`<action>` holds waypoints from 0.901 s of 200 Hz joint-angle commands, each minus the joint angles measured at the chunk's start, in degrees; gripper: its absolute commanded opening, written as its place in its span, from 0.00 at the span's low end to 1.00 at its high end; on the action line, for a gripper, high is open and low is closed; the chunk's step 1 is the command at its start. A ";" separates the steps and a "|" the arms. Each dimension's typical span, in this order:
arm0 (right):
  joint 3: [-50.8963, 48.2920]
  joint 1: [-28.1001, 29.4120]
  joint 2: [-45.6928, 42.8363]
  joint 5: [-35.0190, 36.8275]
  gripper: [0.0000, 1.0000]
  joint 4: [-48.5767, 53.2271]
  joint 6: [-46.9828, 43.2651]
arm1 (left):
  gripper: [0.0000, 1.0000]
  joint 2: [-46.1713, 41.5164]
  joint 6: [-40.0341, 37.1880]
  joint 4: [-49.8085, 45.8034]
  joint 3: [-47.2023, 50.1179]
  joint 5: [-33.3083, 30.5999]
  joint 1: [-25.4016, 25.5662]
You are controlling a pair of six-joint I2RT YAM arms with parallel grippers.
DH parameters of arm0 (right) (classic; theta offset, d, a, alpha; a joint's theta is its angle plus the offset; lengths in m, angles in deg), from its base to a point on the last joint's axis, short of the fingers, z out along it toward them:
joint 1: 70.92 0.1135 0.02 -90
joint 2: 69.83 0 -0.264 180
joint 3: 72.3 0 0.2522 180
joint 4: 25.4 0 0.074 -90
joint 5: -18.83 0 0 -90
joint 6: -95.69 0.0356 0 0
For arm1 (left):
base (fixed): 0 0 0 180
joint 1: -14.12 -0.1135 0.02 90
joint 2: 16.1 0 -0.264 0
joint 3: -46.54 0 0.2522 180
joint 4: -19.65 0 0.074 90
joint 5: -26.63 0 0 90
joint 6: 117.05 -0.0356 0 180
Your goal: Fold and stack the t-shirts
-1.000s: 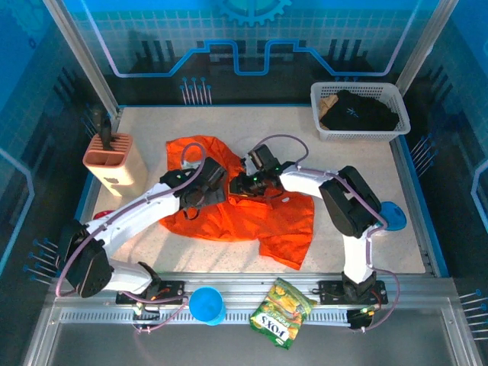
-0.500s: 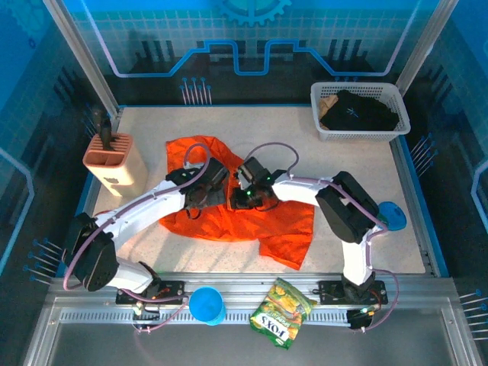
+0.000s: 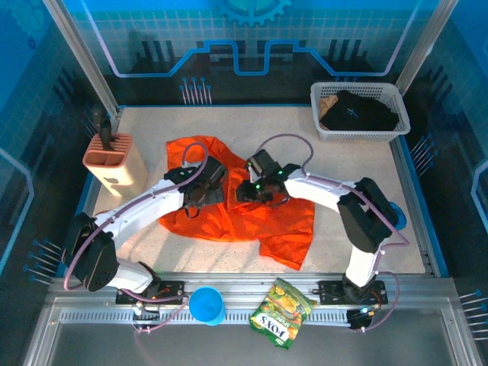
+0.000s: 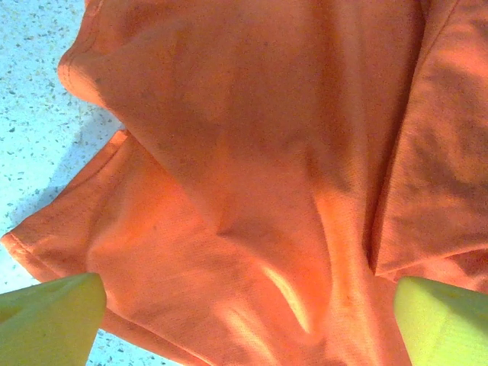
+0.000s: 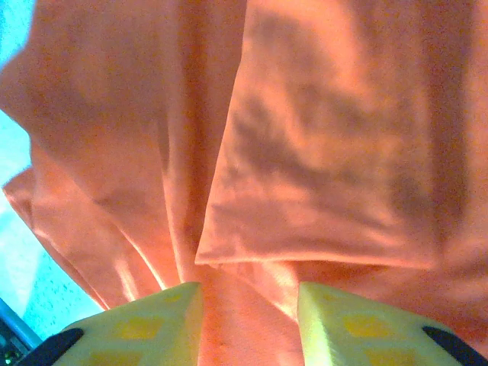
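The orange t-shirt (image 3: 229,221) lies crumpled in the middle of the table (image 3: 358,175), one sleeve trailing toward the near edge. The black t-shirt (image 3: 358,110) sits bundled in the white basket (image 3: 358,134) at the far right corner. Nothing is folded yet, so you are at the spreading stage.

Your left gripper (image 4: 244,320) hovers over the shirt's left side with its fingers (image 4: 46,320) spread wide and holding nothing; a hem and bare table show just beyond them. Your right gripper (image 5: 250,320) hovers above the cloth with its fingers (image 5: 152,328) partly apart. Several pleats run below the gap between them, but you cannot tell whether they will pinch the fabric or merely straddle it.

That uncertainty is the main risk. If you lift the right arm on a loose hold, the cloth is likely to slide out. If the fingers catch several layers instead, you would probably drag the whole bundle rather than open it.

The overhead view shows both wrists close together over the shirt's middle — an inward move by either arm could knock the other. If the left fingers close where they are, they may catch a mid-panel fold instead of the hem, and that would deepen the wrinkles.
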 commanded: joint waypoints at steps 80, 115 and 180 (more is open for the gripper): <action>3.36 -4.71 10.23 0.11 0.40 3.24 -1.74 | 0.95 8.03 -0.15 5.72 2.08 4.22 -0.55; 1.79 -4.81 10.72 0.17 0.40 2.34 -1.48 | 0.95 10.78 -0.09 6.78 2.35 4.68 -0.59; 1.46 -4.54 9.47 -0.93 0.12 1.62 -0.97 | 0.94 13.53 -0.06 7.98 3.21 4.74 -0.62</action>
